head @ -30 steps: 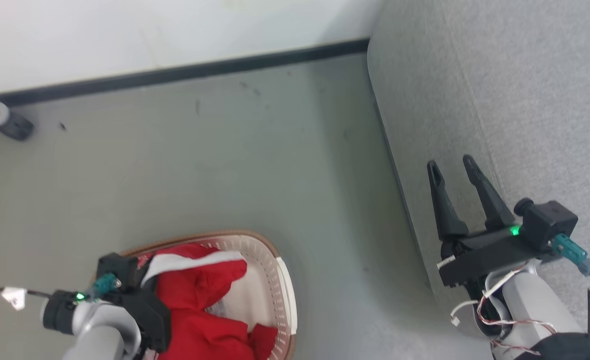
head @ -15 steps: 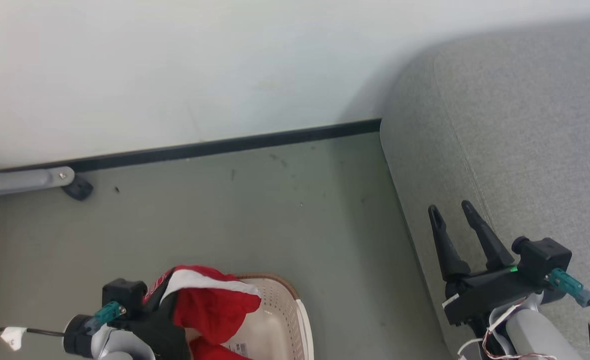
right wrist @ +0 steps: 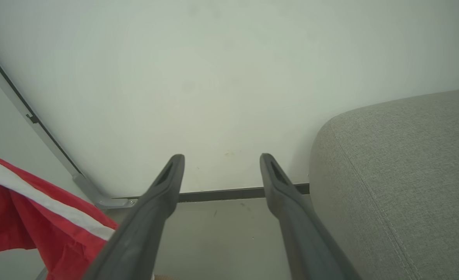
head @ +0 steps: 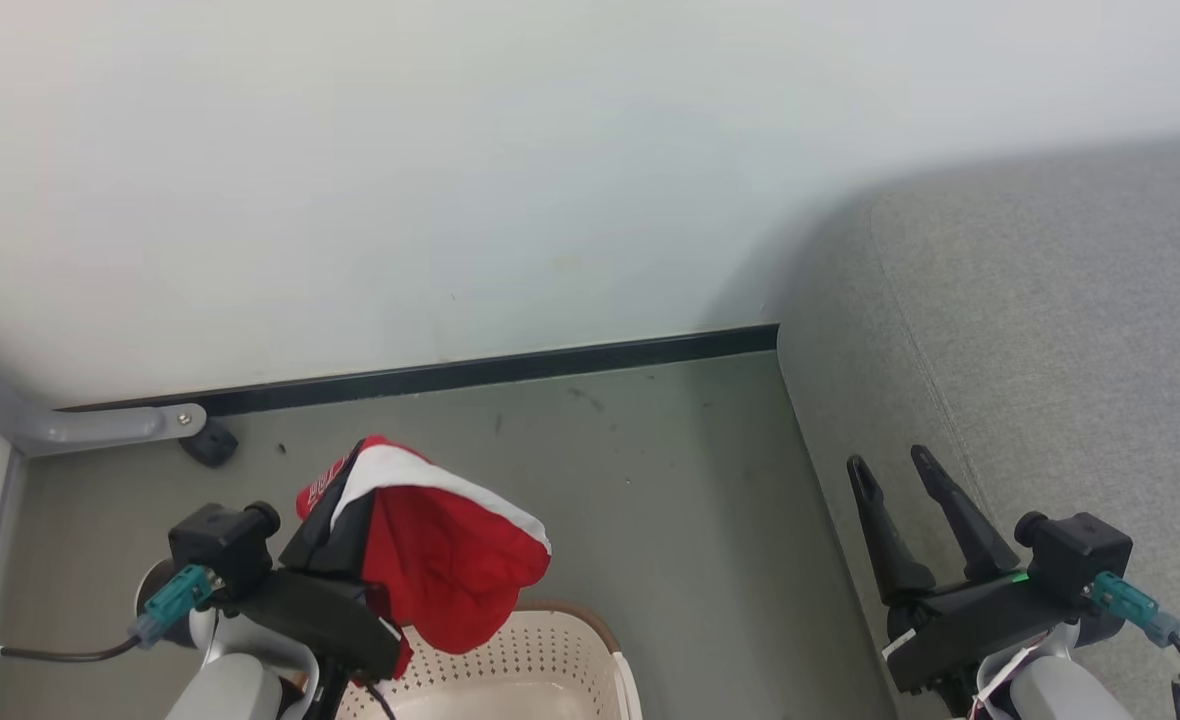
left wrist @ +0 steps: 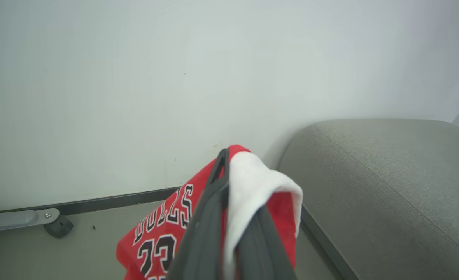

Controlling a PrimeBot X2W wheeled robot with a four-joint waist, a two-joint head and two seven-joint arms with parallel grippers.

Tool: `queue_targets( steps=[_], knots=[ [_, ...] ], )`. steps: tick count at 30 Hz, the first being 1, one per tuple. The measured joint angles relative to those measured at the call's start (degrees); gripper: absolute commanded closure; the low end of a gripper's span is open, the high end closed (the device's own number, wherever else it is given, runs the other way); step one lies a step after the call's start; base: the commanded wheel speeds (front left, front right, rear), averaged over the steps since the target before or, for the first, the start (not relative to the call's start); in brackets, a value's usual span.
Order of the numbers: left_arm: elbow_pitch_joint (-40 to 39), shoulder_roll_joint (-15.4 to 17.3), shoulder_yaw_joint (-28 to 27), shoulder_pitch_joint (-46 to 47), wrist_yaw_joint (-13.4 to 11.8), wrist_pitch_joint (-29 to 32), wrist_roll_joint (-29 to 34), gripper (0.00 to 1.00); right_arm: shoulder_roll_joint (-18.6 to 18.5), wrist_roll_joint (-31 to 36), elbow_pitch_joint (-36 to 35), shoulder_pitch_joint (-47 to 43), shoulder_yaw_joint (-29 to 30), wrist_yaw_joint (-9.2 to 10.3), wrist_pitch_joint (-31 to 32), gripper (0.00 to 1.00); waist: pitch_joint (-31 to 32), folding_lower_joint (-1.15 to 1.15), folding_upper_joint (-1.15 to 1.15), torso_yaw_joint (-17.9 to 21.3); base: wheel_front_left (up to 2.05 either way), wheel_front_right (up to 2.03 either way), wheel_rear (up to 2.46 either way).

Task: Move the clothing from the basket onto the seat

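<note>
Nothing is yet laid on the seat [head: 1050, 350], far right. Above the basket [head: 510, 655], near left, the clothing [head: 440, 560] is held pinched in the left gripper [left wrist: 223, 175], to be carried across; the right gripper [head: 888, 458] is spread, empty

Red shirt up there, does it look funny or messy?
A little messy: the jersey is bunched and draped lopsided over the left gripper, dangling above the basket. Nothing looks torn or dropped on the floor.

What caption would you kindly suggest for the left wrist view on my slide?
The left fingers pinch a red jersey before a white wall, with the grey sofa alongside.
</note>
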State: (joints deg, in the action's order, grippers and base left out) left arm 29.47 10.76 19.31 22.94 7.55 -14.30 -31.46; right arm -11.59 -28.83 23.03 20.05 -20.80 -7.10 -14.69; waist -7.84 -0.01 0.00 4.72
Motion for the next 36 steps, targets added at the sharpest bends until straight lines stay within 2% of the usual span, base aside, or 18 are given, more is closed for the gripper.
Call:
queue_targets(
  steps=[6,17,20,25,36],
  knots=[
    [-7.48,0.2,-0.29,-0.01,0.0,-0.01,-0.26,1.0,-0.41,-0.98,-0.66,-0.89,-1.51,0.0,-0.01,0.0,1.4,0.0,0.0,-0.46,0.0,0.0,0.0],
    [-13.05,0.49,-0.53,-0.01,0.0,-0.01,-0.26,1.0,-1.12,-2.07,-1.47,-0.88,-4.94,-0.01,0.0,0.0,1.45,0.01,0.01,-0.59,0.0,0.0,0.0],
    [-13.73,0.55,-0.51,-0.01,0.0,-0.01,-0.26,1.0,-1.09,-1.98,-1.87,-0.73,-7.64,-0.01,0.0,0.0,1.4,0.01,0.01,-0.69,0.0,0.0,0.0],
    [-14.6,0.57,-0.29,-0.01,0.0,-0.01,-0.26,1.0,-0.97,0.62,-2.49,1.12,-15.51,-0.03,0.0,0.0,1.41,0.01,0.01,-1.02,0.0,0.0,0.0],
    [-15.03,-0.24,2.22,0.42,0.0,0.6,-0.7,1.0,-1.26,0.75,-2.02,6.26,-24.7,-0.03,0.0,0.0,1.82,0.01,0.01,-3.26,0.0,0.0,0.0]
  ],
)
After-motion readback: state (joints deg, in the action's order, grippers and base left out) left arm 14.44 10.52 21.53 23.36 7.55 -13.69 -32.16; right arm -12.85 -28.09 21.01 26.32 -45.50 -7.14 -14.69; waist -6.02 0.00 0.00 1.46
